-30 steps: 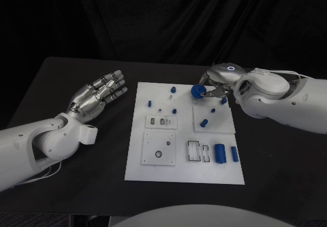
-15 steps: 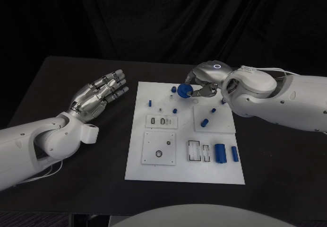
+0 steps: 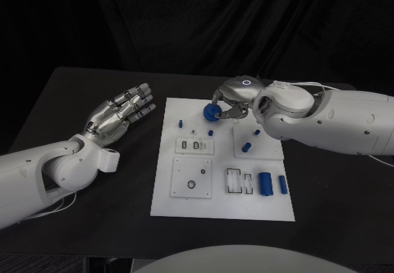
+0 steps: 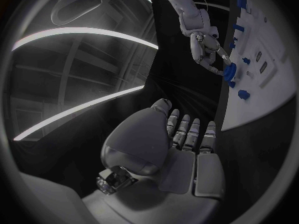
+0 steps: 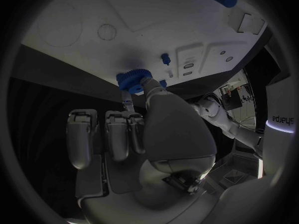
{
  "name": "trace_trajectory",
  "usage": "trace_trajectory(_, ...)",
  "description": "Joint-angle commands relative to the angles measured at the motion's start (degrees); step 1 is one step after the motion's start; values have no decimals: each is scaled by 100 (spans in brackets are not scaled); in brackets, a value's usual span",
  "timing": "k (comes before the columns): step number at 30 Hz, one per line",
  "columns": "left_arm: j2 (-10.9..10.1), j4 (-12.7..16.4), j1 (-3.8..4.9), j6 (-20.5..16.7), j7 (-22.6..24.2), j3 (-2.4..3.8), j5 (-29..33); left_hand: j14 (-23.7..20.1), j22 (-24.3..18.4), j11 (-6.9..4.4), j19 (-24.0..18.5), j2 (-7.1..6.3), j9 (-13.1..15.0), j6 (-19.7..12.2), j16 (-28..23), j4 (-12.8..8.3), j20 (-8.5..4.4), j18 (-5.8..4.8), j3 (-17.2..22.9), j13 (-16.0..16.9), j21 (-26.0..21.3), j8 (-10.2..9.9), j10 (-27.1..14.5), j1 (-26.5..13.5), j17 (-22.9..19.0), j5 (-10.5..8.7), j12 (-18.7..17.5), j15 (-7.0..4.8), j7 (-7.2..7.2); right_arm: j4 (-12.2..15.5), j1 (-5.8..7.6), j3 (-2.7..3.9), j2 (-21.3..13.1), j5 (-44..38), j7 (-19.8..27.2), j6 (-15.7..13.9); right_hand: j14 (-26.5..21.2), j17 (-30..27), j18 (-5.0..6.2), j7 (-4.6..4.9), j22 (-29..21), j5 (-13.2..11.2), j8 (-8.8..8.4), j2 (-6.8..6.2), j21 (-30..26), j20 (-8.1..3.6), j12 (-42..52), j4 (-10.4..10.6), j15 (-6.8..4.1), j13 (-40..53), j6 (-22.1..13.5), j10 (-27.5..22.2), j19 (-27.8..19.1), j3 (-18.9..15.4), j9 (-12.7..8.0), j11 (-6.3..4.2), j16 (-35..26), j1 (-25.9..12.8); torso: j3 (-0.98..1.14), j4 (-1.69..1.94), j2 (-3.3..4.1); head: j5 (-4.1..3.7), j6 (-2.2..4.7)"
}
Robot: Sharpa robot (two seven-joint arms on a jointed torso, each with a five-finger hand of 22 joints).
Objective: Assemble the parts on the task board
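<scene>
The white task board (image 3: 221,199) lies in the middle of the black table. My right hand (image 3: 234,102) hangs over the board's far edge and pinches a blue toothed gear (image 3: 213,112) (image 5: 131,80) (image 4: 228,72) just above the board. Small blue pegs (image 3: 210,133) stand near the far end, two more (image 3: 245,148) on a square plate. Two blue cylinders (image 3: 265,183) lie on the board near the right edge. My left hand (image 3: 120,112) (image 4: 181,144) floats left of the board, fingers spread, holding nothing.
Square white sub-plates with slots and holes (image 3: 191,177) sit on the board's left half. Bare black table (image 3: 90,222) surrounds the board, with a dark curtain behind.
My right hand has carried the blue gear leftward along the board's far edge, from near the right corner toward the middle. The left hand has not moved.
</scene>
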Motion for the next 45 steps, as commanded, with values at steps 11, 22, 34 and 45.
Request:
trace_trajectory(11, 57, -49, -2, 118, 97, 6, -4, -4, 2, 3, 12, 34, -5, -51, 7, 15, 39, 109, 43, -8, 8, -32, -36, -1, -12, 25, -12, 24, 16, -219, -83, 4, 242, -29, 75, 292, 605, 1509, -60, -154, 1401, -134, -366, -27, -121, 84, 15, 40, 101, 1509, -187, 596, 411, 115, 848, 139, 17, -82, 5, -4, -2, -20, -21)
trace_trajectory(22, 78, -81, -4, 137, 83, 6, -4, -10, 1, 5, 8, 33, -6, -57, 5, 12, 40, 108, 55, -8, 5, -35, -42, -5, -15, 23, -16, 26, 20, -304, -108, 5, 340, -29, 68, 420, 605, 1509, -11, -99, 1337, -406, -805, -82, -297, 137, 15, 72, 156, 1509, -756, 596, 284, 171, 616, 187, 17, -141, 6, -12, -2, -25, -28)
trace_trajectory(34, 77, -100, -5, 146, 75, 6, -4, -10, 1, 5, 8, 33, -6, -57, 5, 12, 40, 108, 55, -8, 5, -35, -42, -5, -15, 23, -16, 26, 20, -335, -113, 5, 352, -29, 74, 368, 605, 1509, 55, -81, 1250, -621, -915, -73, -554, 193, 15, 18, 196, 1509, -2153, 596, 109, 160, -34, 224, 17, -160, 6, -9, -2, -25, -40)
trace_trajectory(45, 27, -87, -7, 132, 76, 6, -4, -14, 1, 9, 7, 30, -7, -67, 3, 9, 42, 108, 71, -10, 5, -39, -51, -10, -17, 18, -23, 27, 23, -139, -84, 7, 73, -30, 136, -96, 605, 1509, 46, -89, 1264, -577, -752, -36, -528, 173, 15, 4, 174, 1509, -1510, 596, 138, 177, 88, 207, 17, -140, 7, -9, -1, 0, -28)
